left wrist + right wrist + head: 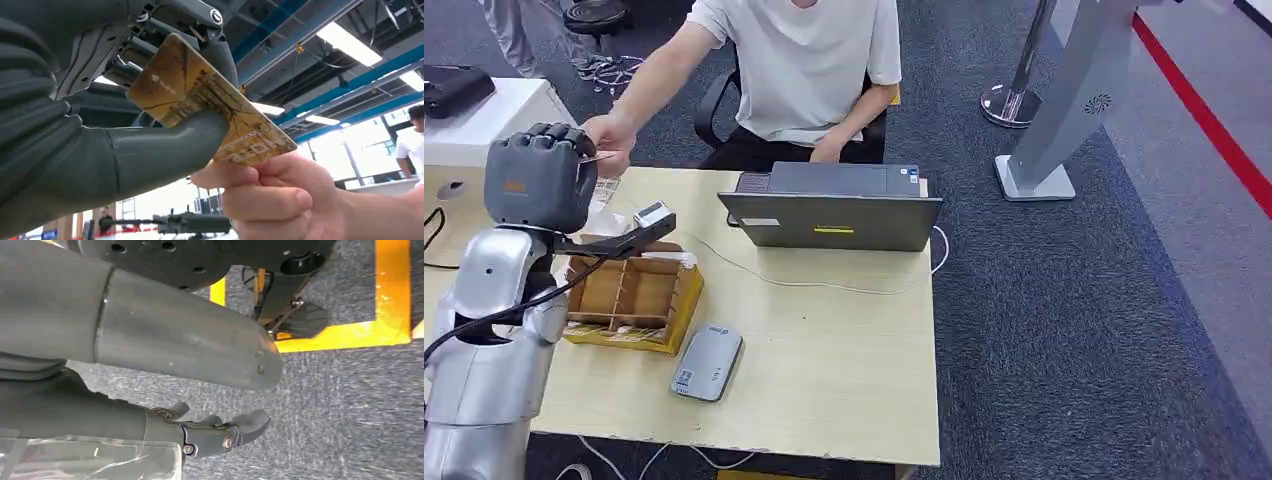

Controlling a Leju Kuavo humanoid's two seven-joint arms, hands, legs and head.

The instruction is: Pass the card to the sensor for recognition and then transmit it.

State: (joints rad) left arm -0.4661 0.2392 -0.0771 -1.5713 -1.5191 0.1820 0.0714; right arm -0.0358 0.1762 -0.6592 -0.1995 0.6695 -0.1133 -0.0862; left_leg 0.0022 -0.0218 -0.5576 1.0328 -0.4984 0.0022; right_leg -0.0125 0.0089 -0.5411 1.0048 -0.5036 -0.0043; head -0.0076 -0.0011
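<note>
- Two hands share the card (210,112) at this moment: our left robot hand (542,175) pinches it between thumb and fingers, raised at the far left of the bench (824,340), and the seated person's hand (270,200) grips its free end.
- We judge this to be the handover, the last part of the task; the grey card reader (707,362) lies well behind on the near part of the bench.
- We see the main risk in timing: if we loosen our pinch before the person's grip is firm, the card could drop onto the bench or into the brown divided box (629,295) beneath our arm.
- If we hold too hard as the person pulls, the thin card may bend or slip out crookedly.
- Our right robot hand (215,432) hangs over the carpet with fingers loosely spread, holding nothing, so it cannot catch a fall.
- For room, we have the box just beside our forearm, and the laptop (834,205) to the right; open bench lies near and right of the reader.
- We judge that drawing back toward ourselves is the freest path.
</note>
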